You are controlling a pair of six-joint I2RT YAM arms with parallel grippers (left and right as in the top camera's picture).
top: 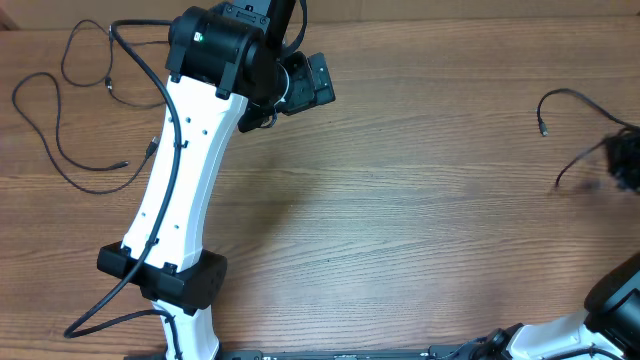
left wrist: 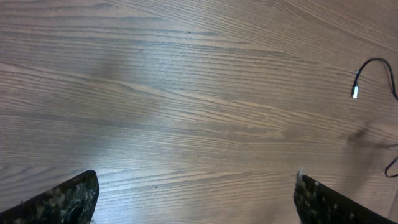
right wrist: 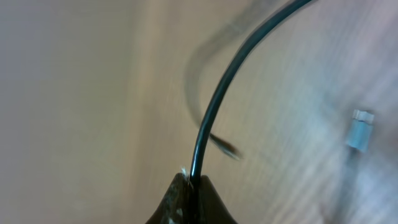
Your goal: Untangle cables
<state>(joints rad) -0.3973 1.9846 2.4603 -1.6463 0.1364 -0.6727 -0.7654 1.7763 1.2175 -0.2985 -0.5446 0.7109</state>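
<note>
so the thin black cable runs straight up out of the right hand, with its pale plug end off to that hand's side. The right arm reaches in from the brown wooden counter edge, hand pinched tight on the cable. The left hand hovers spread wide, holding nothing

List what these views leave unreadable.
Overhead: right gripper blurred and cut by the frame edge.
Overhead: left arm covers part of the thin cable at the table's left.
Right wrist: pale connector too blurred to identify.
Left wrist: black cable runs off the right edge.
</note>
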